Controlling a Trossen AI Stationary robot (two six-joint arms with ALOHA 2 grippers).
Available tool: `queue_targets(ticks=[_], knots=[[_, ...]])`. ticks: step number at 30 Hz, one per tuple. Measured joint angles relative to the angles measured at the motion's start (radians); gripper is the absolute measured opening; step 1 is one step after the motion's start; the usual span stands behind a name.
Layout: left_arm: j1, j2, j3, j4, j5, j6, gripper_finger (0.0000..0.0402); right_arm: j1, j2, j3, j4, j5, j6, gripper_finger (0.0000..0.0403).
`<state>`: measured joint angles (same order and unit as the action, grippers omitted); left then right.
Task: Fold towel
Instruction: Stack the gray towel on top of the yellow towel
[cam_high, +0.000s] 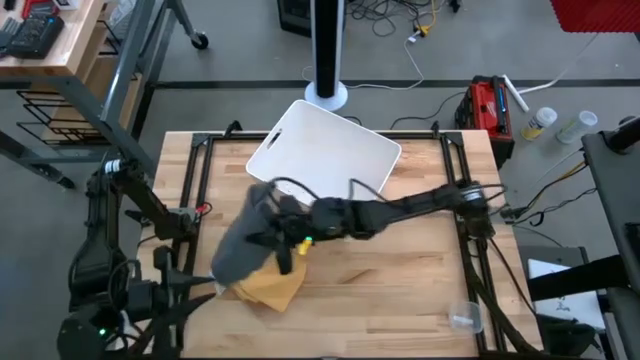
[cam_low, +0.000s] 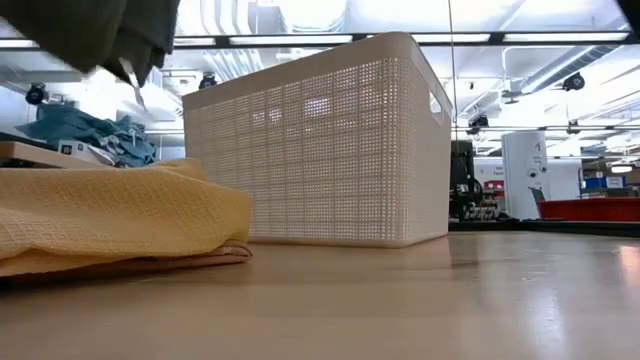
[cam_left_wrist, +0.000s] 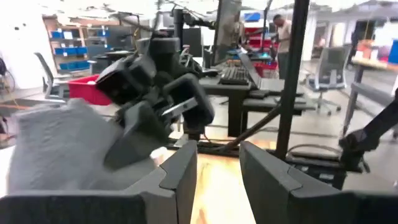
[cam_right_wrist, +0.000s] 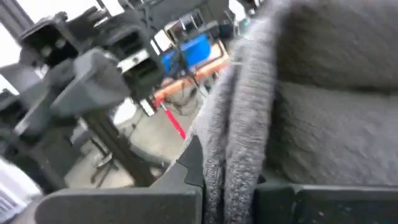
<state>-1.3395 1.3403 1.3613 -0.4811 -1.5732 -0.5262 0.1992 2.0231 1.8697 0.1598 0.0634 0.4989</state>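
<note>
Wooden table top, pale boards, black rails along both sides. Workshop floor around it with cables; red toolbox off the far right corner.

Counts:
- Towels: two. One grey towel, lifted off the table and hanging in a bunch. One yellow towel, lying crumpled on the table near the front left, partly under the grey one as seen from above. In the low view the yellow one shows as a waffle-weave heap resting on the wood, with the grey cloth's lower edge dangling above it, clear of it.
- Baskets: one white basket, perforated walls, standing at the far side of the table, behind the towels.
- Arms: two.

Right gripper: arm reaches across the table from the right side toward the left; its fingers are clamped on the grey towel, a fold of grey fabric pinched between them in its wrist view.

Left gripper: parked at the table's front left edge, fingers parted by a moderate gap with nothing between them, facing the right arm's wrist and the grey cloth.

One person stands far back in the room, seen in the left wrist view.
</note>
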Motion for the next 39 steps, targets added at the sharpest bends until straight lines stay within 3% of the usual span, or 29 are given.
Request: queue_targets(ticks=[6, 10, 13, 23, 25, 31, 35, 39], knots=[[0.013, 0.005, 0.0, -0.005, 0.001, 0.049, 0.0113, -0.022, 0.216, 0.177, 0.001, -0.048, 0.009, 0.0017], [0.003, 0.001, 0.003, -0.004, 0.001, 0.082, 0.0113, -0.022, 0.296, 0.172, -0.018, -0.124, 0.058, 0.0017], [-0.008, 0.0, 0.013, -0.001, 0.001, 0.121, 0.0113, -0.024, 0.305, 0.148, -0.079, -0.122, 0.063, 0.0017], [-0.001, -0.008, 0.015, 0.0, 0.001, 0.176, 0.0113, -0.041, 0.287, 0.112, -0.594, -0.096, 0.081, 0.0017], [0.012, -0.01, 0.01, -0.003, 0.001, 0.17, 0.0113, -0.041, 0.286, 0.119, -0.73, -0.1, 0.082, 0.0032], [0.091, -0.01, -0.015, -0.041, 0.016, 0.077, 0.0113, -0.043, 0.276, 0.166, -1.01, -0.089, 0.03, 0.0143], [0.207, -0.013, -0.047, -0.094, 0.188, -0.049, 0.0113, -0.038, 0.248, 0.189, -1.097, -0.088, -0.023, 0.0198], [0.363, -0.011, -0.094, -0.224, 0.47, -0.295, 0.0113, -0.031, 0.201, 0.19, -1.155, -0.089, -0.063, 0.0231]])
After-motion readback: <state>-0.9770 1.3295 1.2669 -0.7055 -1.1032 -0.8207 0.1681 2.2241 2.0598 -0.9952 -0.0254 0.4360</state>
